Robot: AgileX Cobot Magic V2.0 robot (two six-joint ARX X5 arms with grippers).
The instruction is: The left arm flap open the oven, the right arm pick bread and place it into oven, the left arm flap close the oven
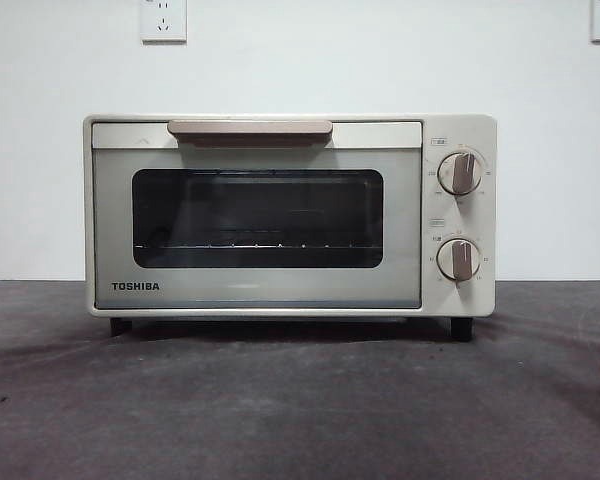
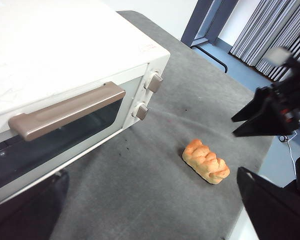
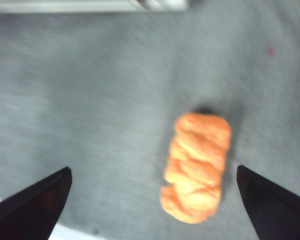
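Grey cloth carried the closed oven (image 1: 290,215); beside its knob end lay the bread (image 3: 196,167), well below the right gripper's (image 3: 155,200) wide-open, empty fingers, untouched.

Cream oven (image 1: 280,215) door shut; orange bread (image 2: 206,161) (braided) on mat beside it

From my left wrist: oven (image 2: 65,70) door shut, handle (image 2: 67,111) uppermost. Bread (image 2: 206,161) lies on grey bench (image 2: 140,190), at the oven's 4 o'clock, well apart.
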